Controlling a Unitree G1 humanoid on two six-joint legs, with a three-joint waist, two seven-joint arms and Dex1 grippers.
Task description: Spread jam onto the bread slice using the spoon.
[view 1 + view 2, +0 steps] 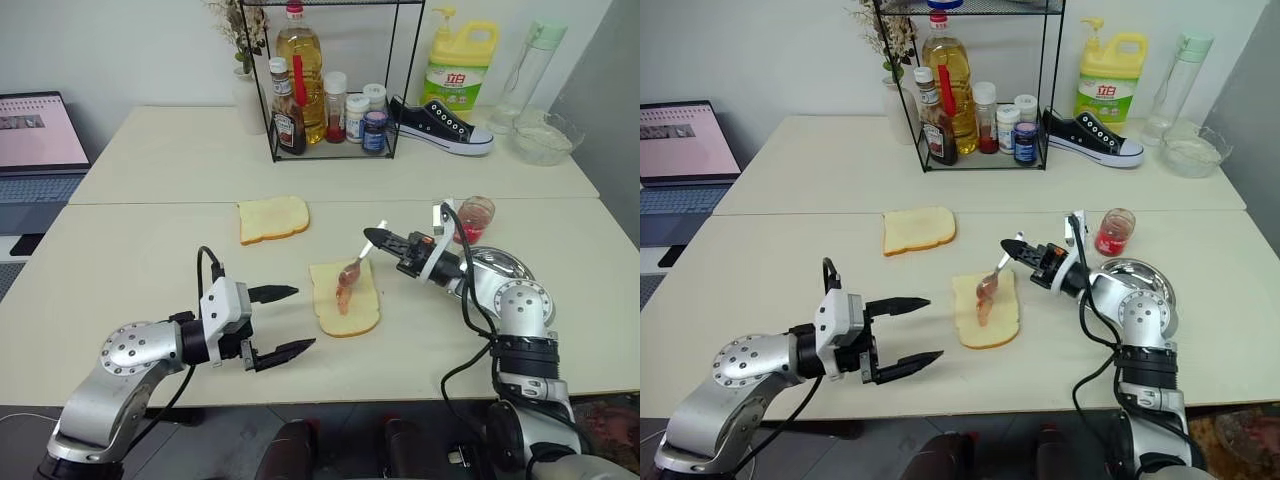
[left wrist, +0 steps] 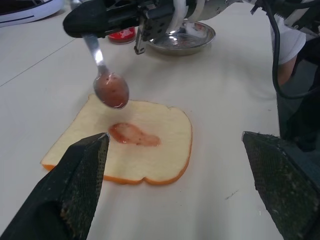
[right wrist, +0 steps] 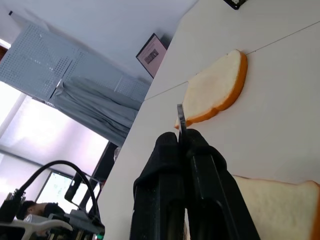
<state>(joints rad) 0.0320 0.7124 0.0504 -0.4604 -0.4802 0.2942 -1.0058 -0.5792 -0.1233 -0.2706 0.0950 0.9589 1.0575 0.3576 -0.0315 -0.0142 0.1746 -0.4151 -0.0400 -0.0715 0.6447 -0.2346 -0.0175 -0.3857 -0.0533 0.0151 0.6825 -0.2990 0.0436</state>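
Note:
The bread slice [image 1: 346, 299] lies flat near the table's front, with a reddish smear of jam [image 2: 134, 135] across its middle. My right gripper [image 1: 375, 239] is shut on the handle of the spoon [image 1: 359, 260]. The spoon slants down to the left, and its bowl [image 2: 111, 90] carries a blob of jam a little above the slice. My left gripper [image 1: 284, 322] stands open just left of the slice, nothing between its fingers [image 2: 72, 192].
A second, plain slice [image 1: 272, 218] lies farther back on the left. A small red jar [image 1: 475, 218] and a round steel dish [image 1: 500, 265] sit behind my right arm. At the back stand a wire rack with bottles [image 1: 325, 90], a shoe [image 1: 440, 125] and a glass bowl [image 1: 545, 138].

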